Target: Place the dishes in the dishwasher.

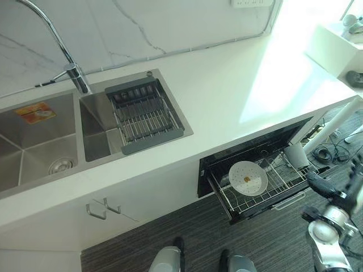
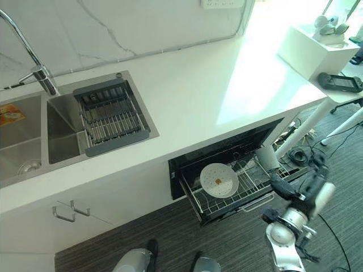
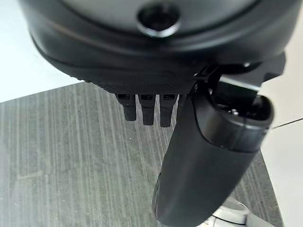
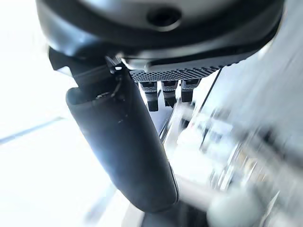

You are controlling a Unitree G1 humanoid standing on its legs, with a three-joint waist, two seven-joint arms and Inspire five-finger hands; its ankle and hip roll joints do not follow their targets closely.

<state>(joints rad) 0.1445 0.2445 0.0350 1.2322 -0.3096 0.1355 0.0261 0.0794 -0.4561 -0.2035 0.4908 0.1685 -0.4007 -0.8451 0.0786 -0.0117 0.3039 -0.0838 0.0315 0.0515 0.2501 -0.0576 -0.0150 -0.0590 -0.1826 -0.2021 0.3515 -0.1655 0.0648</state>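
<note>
Counter [image 1: 227,90]: white, running across the head views from 9 o'clock to 2 o'clock.

Sink [image 1: 34,141]: steel, two basins, set in the counter at 9 o'clock; tap [image 1: 54,34] behind it at 11 o'clock; an orange item [image 1: 35,112] lies at the rim of the larger basin.

Drainer [image 1: 144,113]: dark-framed wire rack lying over the smaller basin, just beside the tap's base.

Dishwasher [image 1: 249,153]: under the counter at 4 o'clock, its opening dark.

Rack [image 1: 264,190]: wire, drawn out of the dishwasher over the grey striped floor [image 1: 187,238].

Plate [image 1: 248,178]: white, round, with a small brown spot at its middle; lies in the rack toward the 9 o'clock side.

Cup [image 1: 296,156]: pale, upright in the rack at its 3 o'clock end, apart from the plate.

Right hand [image 2: 283,187]: dark, at 4 o'clock, just beside the rack's front corner near the cup; in its wrist view the fingers [image 4: 163,94] hang straight and the thumb stands out, holding nothing.

Left hand [image 3: 208,142]: in its wrist view over the floor, fingers straight, thumb extended, holding nothing.
</note>
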